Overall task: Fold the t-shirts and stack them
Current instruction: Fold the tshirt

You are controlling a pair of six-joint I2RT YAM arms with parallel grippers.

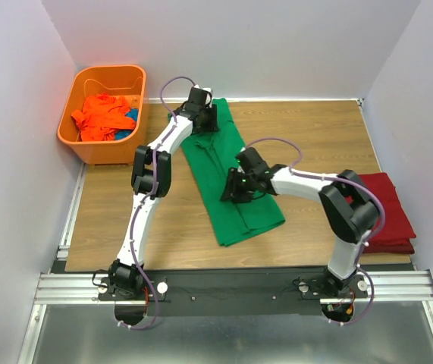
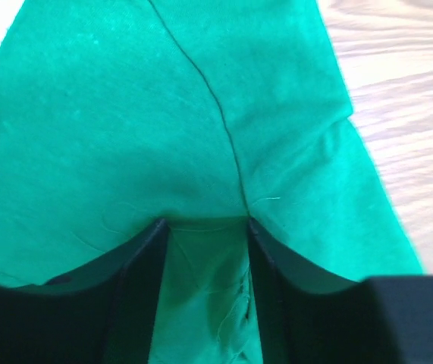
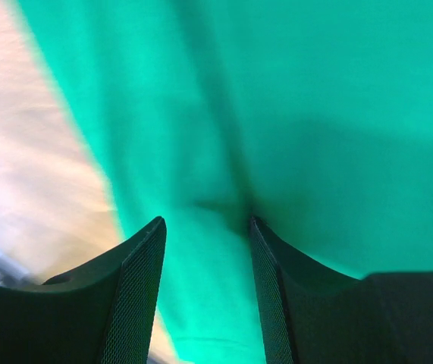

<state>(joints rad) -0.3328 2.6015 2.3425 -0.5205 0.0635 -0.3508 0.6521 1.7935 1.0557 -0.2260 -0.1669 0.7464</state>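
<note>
The wooden table (image 1: 125,220), boxed in by pale walls, had your green t-shirt (image 1: 212,163) lying mid-table as a long diagonal strip. Your left gripper (image 2: 206,227) sat at its far end, opening its fingers to release the cloth. Your right gripper (image 3: 207,224) was down at mid-length, perhaps anchoring the crease; whether it gripped cloth, I couldn't tell. The dark red t-shirt (image 1: 390,208) lay folded at the right edge, and the orange t-shirt (image 1: 102,117) sat crumpled in the basket (image 1: 95,150).
</note>
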